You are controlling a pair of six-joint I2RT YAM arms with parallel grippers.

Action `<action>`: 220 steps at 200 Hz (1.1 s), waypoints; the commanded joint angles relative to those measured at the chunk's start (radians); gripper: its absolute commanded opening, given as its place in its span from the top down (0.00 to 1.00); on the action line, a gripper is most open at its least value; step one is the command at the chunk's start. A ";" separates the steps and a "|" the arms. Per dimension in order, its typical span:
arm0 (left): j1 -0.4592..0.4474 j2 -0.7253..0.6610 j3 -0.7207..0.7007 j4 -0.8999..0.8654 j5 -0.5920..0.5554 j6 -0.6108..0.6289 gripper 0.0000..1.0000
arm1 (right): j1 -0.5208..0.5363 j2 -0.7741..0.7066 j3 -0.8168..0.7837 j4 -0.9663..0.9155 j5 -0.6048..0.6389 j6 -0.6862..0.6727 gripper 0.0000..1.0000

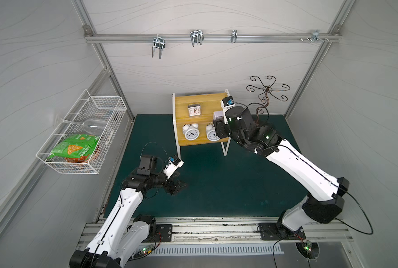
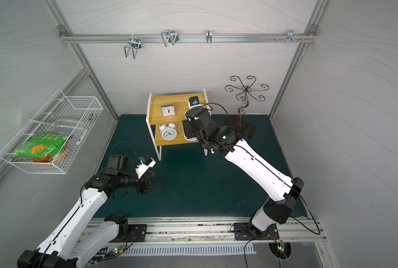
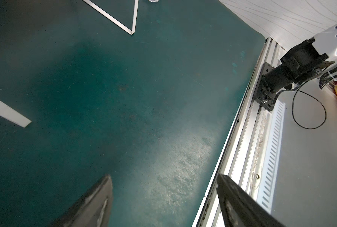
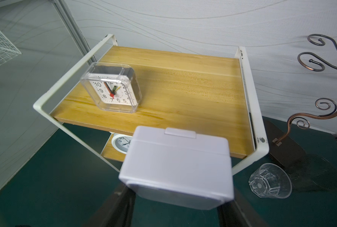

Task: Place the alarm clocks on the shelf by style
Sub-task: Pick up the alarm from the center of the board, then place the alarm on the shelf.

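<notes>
Closest to your right wrist camera is the white square clock (image 4: pixel 176 167), clamped in your right gripper (image 4: pixel 175 198) at the front edge of the shelf's (image 4: pixel 183 78) upper board. Your clear-cased clock (image 4: pixel 112 88) stands on that board. On the lower board sit a bell clock (image 1: pixel 190 132) and a second bell clock (image 1: pixel 210 134), partly hidden by your arm. Your left gripper (image 3: pixel 164 184) hangs over the green mat (image 3: pixel 124 98), fingers spread wide, holding nothing.

A transparent-cased square clock (image 1: pixel 194 110) sits on the shelf's (image 1: pixel 207 99) upper board, two twin-bell clocks (image 1: pixel 190 132) on the lower, a second square clock (image 4: pixel 176 167) before the upper board, a drinking glass (image 4: pixel 269 180) beside the frame.
</notes>
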 commanded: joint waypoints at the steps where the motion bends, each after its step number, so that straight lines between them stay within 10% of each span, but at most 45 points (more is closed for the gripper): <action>1: -0.004 0.000 0.033 0.008 -0.004 0.012 0.15 | -0.035 0.038 0.077 -0.010 -0.041 -0.026 0.42; 220: -0.004 -0.020 0.024 0.006 -0.016 0.013 0.16 | -0.169 0.298 0.313 0.006 -0.118 -0.081 0.42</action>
